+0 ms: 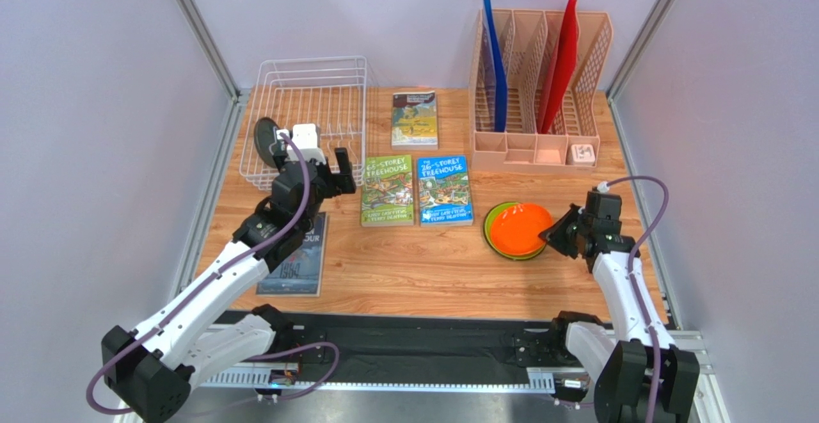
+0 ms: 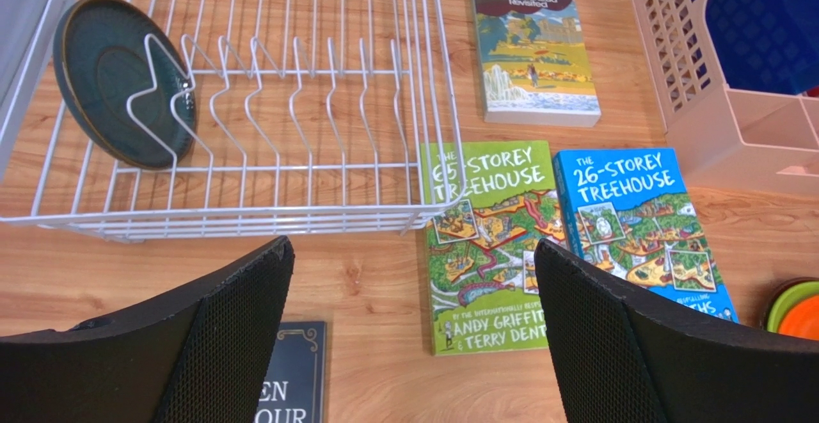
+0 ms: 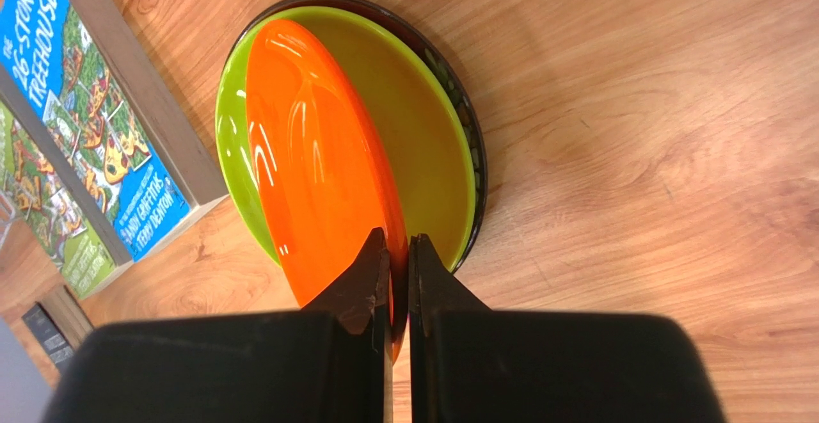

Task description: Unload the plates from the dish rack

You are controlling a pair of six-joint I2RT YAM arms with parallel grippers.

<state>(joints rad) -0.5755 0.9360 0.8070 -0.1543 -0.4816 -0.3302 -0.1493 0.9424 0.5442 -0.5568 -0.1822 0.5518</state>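
Right fingers (image 3: 383, 293) are clamped on the near rim of the orange plate (image 3: 317, 154). It tilts over the green plate (image 3: 428, 135) and a dark brown plate (image 3: 473, 154), stacked on the desk (image 3: 625, 154) just ahead of them. So three plates are out, the orange not yet let go. One is left: the dark teal plate (image 2: 111, 77) leans in the rack (image 2: 240, 217), ahead and to the left of the left fingers (image 2: 221, 346), which hang wide apart near the rack's front edge.
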